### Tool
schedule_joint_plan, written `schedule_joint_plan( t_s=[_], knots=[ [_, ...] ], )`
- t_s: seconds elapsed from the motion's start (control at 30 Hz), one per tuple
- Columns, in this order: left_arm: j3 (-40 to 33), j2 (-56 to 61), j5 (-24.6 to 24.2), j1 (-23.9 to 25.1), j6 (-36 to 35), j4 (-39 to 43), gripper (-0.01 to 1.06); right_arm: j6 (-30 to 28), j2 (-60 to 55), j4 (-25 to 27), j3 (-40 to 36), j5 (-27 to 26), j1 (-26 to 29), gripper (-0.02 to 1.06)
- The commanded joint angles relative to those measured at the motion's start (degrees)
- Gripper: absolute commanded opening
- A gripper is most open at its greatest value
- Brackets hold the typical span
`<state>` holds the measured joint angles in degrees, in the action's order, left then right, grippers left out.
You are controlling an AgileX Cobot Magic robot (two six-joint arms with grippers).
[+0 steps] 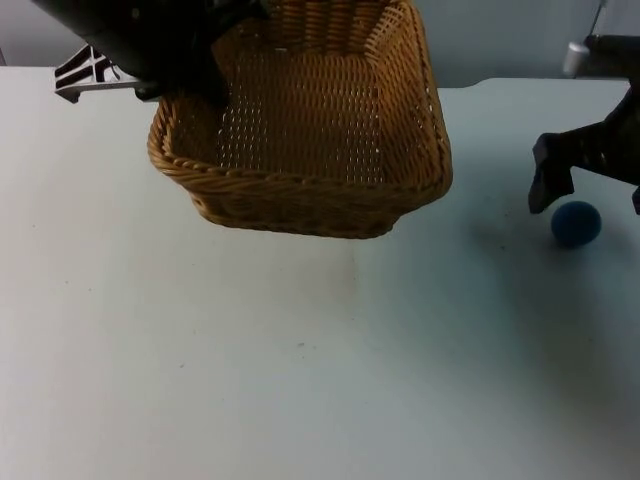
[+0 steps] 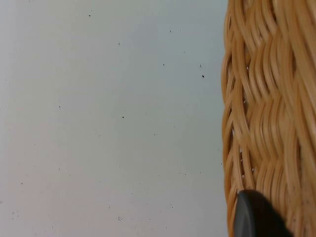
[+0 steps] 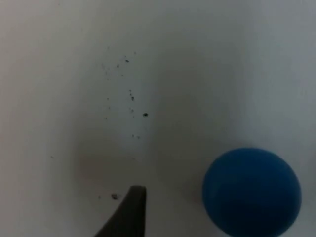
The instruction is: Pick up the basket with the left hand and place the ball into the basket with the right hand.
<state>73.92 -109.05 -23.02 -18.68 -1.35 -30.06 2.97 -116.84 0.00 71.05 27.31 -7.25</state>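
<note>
Half is done: the left gripper holds the basket raised by its rim, while the right gripper, spread and empty, straddles the ball near the tabletop's right edge

Both arms are black, the right hand ending in blunt dark fingers, seemingly matte plastic.

Left gripper raised, seemingly clamped; right gripper low, open.
</note>
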Motion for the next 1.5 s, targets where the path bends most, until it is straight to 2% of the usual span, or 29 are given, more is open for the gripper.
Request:
schedule_joint_plan(
  t_s=[0.0,1.03,1.07,1.13,1.17,1.27,1.3,1.33,1.47],
  knots=[
    [0.03,0.31,1.35,-0.29,-0.14,-0.85,0.00,-0.38,-0.54,0.00,0.62,-0.45,-0.23,1.01],
    [0.03,0.33,1.23,-0.29,-0.14,0.34,0.00,-0.42,-4.04,0.00,0.62,-3.25,-0.12,1.01],
    [0.03,0.33,1.23,-0.29,-0.14,0.34,0.00,-0.42,-4.04,0.00,0.62,-3.80,-0.12,0.98],
    [0.03,0.33,1.23,-0.29,-0.14,0.34,0.00,-0.42,-4.04,0.00,0.62,-4.21,-0.12,0.85],
    [0.03,0.33,1.23,-0.29,-0.14,0.34,0.00,-0.42,-4.04,0.00,0.62,-4.21,-0.12,0.85],
    [0.03,0.33,1.12,-0.29,-0.14,0.37,0.00,1.23,-4.04,0.00,0.62,-4.68,-0.12,0.51],
    [0.03,0.33,1.12,-0.29,-0.14,0.37,0.00,1.81,-4.13,0.00,0.62,-4.92,-0.12,0.45],
    [0.03,0.33,1.12,-0.29,-0.14,0.37,0.00,1.81,-4.13,0.00,0.62,-4.92,-0.12,0.45],
    [0.03,0.33,1.00,-0.29,-0.14,0.37,0.00,2.97,-4.39,-0.31,0.62,-5.31,-0.12,0.27]
  ],
)
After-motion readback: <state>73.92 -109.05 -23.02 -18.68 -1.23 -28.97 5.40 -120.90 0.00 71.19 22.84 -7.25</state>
